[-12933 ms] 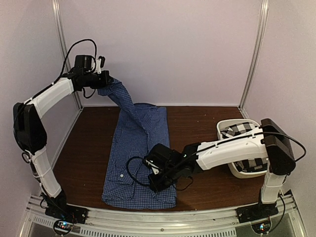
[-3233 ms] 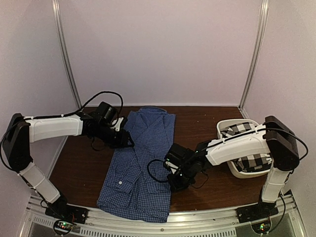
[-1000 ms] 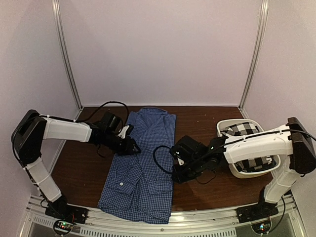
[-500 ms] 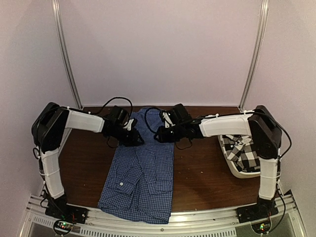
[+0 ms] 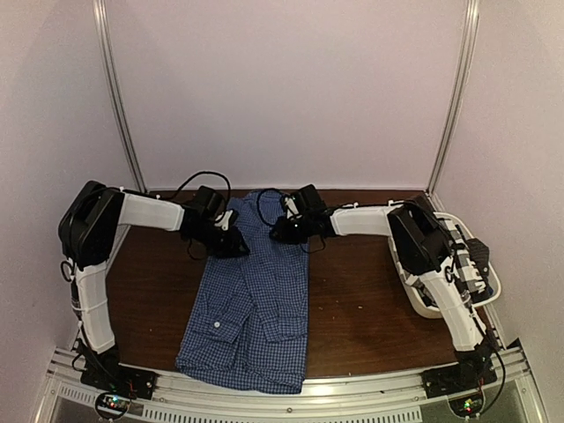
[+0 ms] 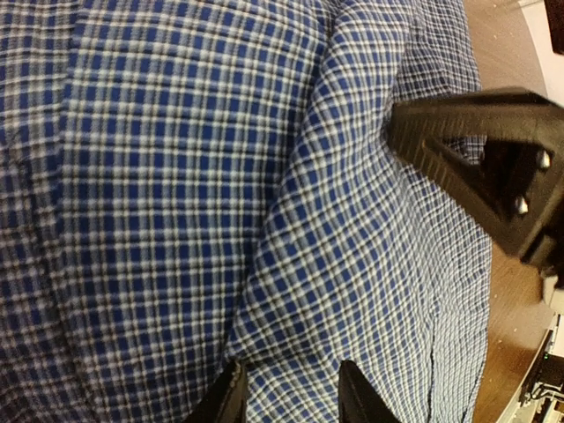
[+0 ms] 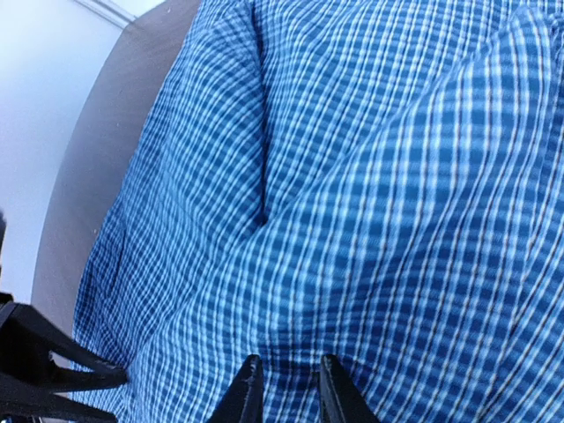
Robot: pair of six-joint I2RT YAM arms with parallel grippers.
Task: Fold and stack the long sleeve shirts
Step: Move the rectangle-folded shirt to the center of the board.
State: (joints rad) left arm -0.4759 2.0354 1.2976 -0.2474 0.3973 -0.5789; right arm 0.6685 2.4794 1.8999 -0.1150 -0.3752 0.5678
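The blue gingham shirt (image 5: 256, 300) lies lengthwise on the brown table, collar at the far end. My left gripper (image 5: 236, 245) presses on its upper left part, and in the left wrist view its jaws (image 6: 286, 397) are opening around a raised fold of the blue cloth (image 6: 176, 176). My right gripper (image 5: 278, 231) sits on the upper right part, near the collar. In the right wrist view its narrow fingertips (image 7: 286, 388) straddle puckered blue cloth (image 7: 397, 176). The black-and-white checked shirt (image 5: 463, 251) lies in the tub, partly hidden by the right arm.
The white plastic tub (image 5: 434, 310) stands at the table's right edge under the right arm. The right gripper's black body (image 6: 493, 167) shows close by in the left wrist view. Walls and metal posts close in the back and sides.
The right arm swung from the shirt's near part up to the collar end. The left gripper came down onto the shirt and opened its jaws partway.
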